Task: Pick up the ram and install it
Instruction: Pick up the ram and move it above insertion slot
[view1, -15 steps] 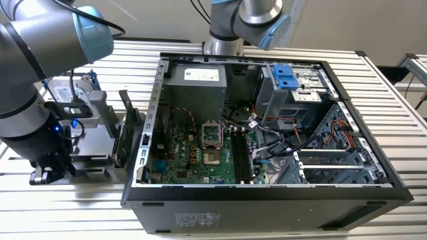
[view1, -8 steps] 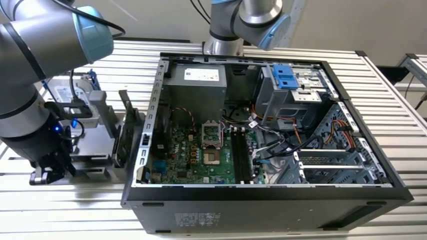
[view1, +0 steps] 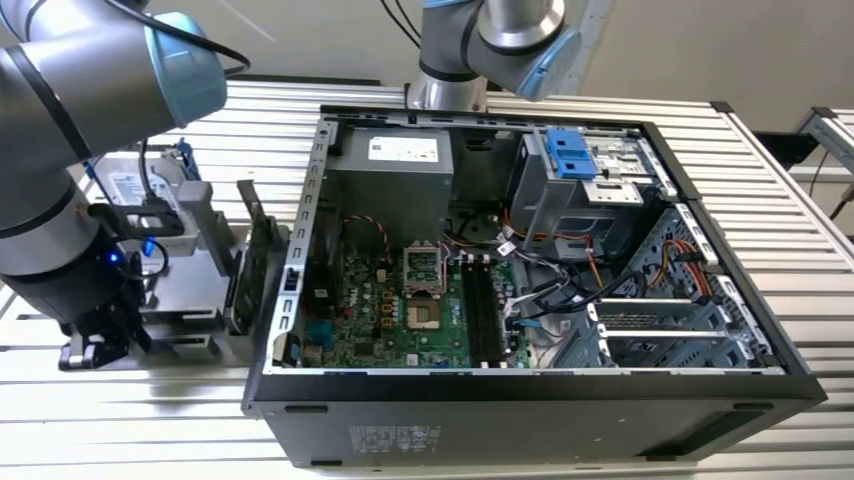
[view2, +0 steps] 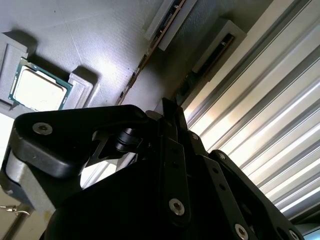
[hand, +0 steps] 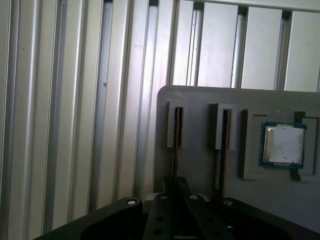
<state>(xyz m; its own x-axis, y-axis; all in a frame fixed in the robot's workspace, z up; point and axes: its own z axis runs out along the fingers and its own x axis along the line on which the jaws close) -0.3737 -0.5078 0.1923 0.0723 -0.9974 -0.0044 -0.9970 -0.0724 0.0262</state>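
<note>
My gripper (view1: 96, 348), at nine o'clock of the case (view1: 534, 392) in the exterior view, is low beside the ram (hand: 177, 129); open or closed I cannot tell; it looks light, stiff, fragile; best held by its edges.

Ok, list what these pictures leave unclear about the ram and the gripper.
- The ram, first wrist view: edge-on in a slot of the grey holder, its near end covered by the gripper.
- Contact between gripper and ram, both wrist views: the gripper's own body blocks it.
- The memory slots, exterior view: too small to judge their latches.
</note>
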